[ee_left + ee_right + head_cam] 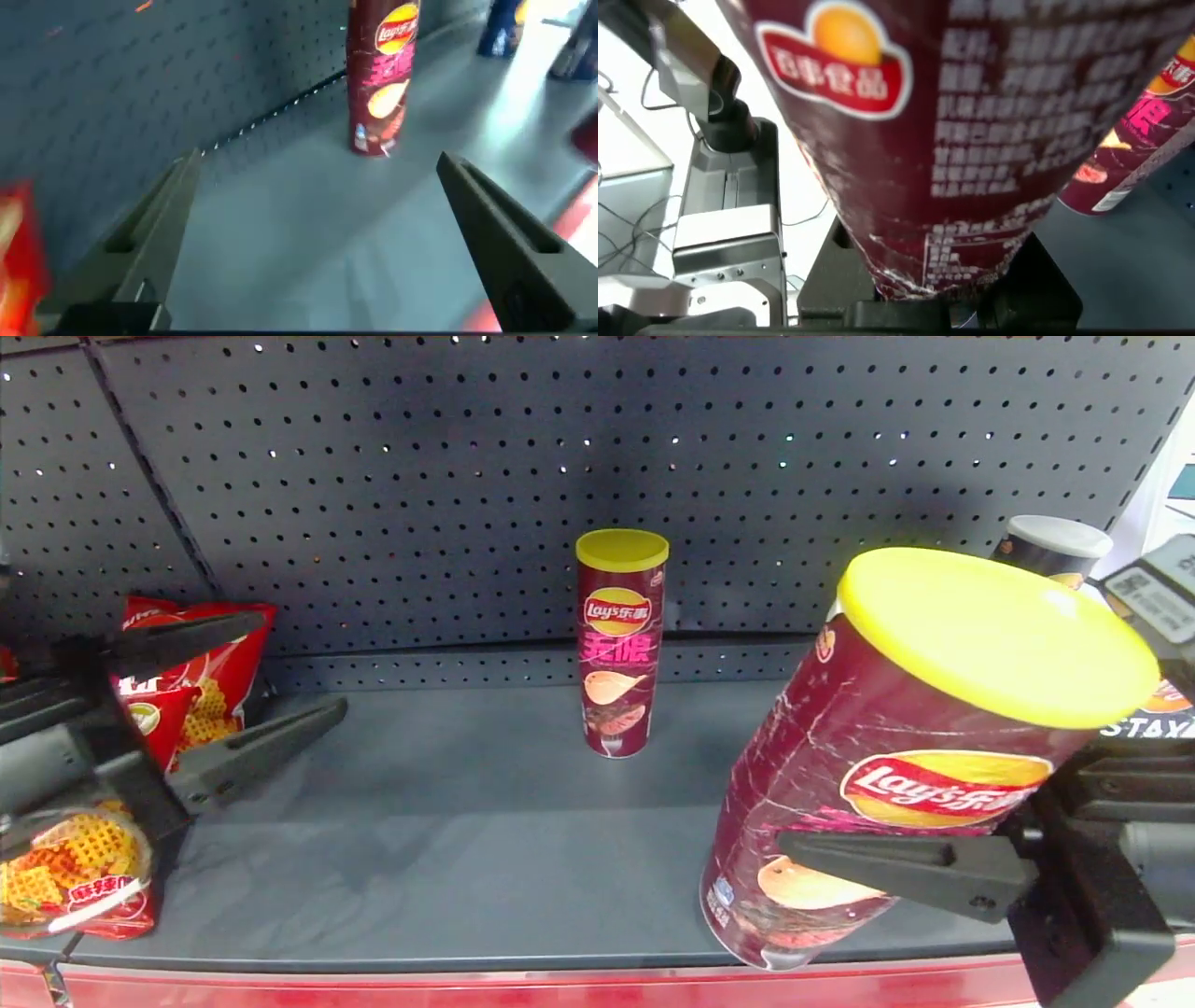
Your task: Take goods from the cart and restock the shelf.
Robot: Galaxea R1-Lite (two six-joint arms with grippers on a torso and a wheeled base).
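A maroon chip can with a yellow lid [934, 709] is tilted at the shelf's front right, with my right gripper [822, 793] shut on its lower body. One black finger [896, 873] crosses the can's front. Whether its base touches the shelf board [448, 840] I cannot tell. In the right wrist view the held can [971, 140] looms close. A second, matching can [621, 644] stands upright at the middle back, also seen as the standing can [383, 75]. My left gripper [301, 663] is open at the shelf's left, nothing between its fingers [149, 243].
Red snack bags lie at the left, one [201, 681] against the pegboard [467, 476] and one [75, 877] at the front corner. A dark can with a white lid [1055, 546] stands at the back right. The shelf has a red front edge [467, 989].
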